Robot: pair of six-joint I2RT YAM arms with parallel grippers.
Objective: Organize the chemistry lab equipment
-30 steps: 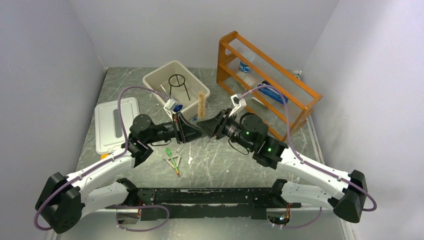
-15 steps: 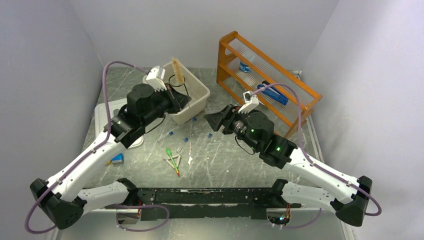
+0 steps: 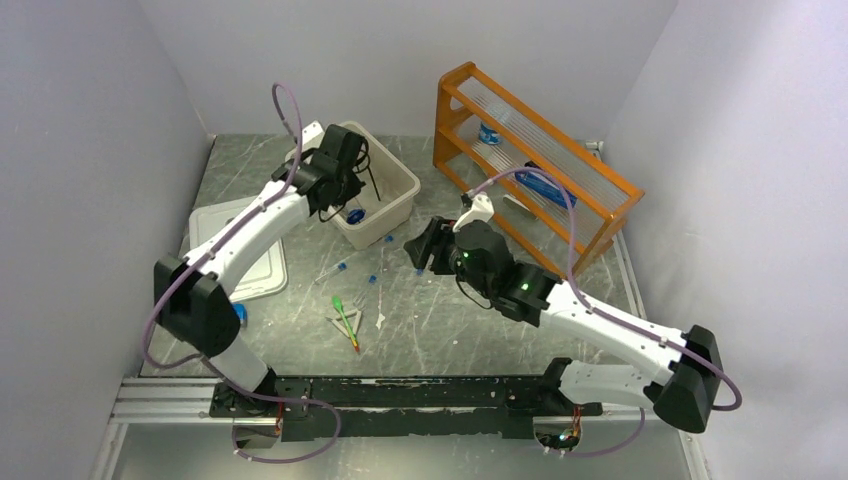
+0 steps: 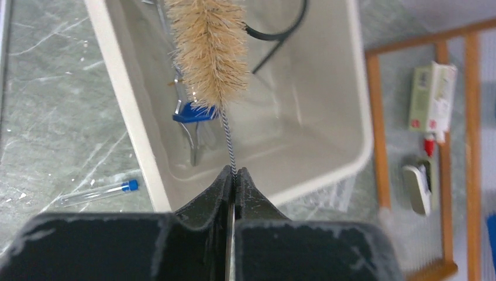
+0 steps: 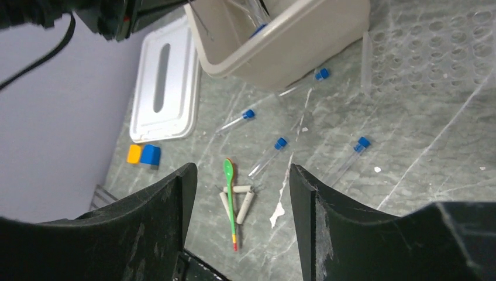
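My left gripper (image 4: 234,174) is shut on the twisted wire handle of the brush (image 4: 207,52). It holds the tan bristles inside the beige bin (image 4: 137,146), over the black wire ring stand (image 4: 281,29) and a blue-tipped tool (image 4: 192,114). In the top view the left gripper (image 3: 342,190) hangs over the bin (image 3: 400,195). My right gripper (image 5: 241,172) is open and empty above the table, also seen from above (image 3: 418,248). Below it lie a green dropper (image 5: 230,199) and several blue-capped test tubes (image 5: 269,155). The clear tube rack (image 5: 433,52) lies to the right of the bin.
The orange wooden shelf rack (image 3: 530,165) stands at the back right. A white lid (image 3: 235,250) lies left of the bin, with small orange and blue blocks (image 5: 143,154) in front of it. Short beige rods (image 5: 241,202) lie by the dropper.
My left arm has carried the brush from the table's middle back, and now holds it down in the bin. My right gripper has come down a little and hangs open.
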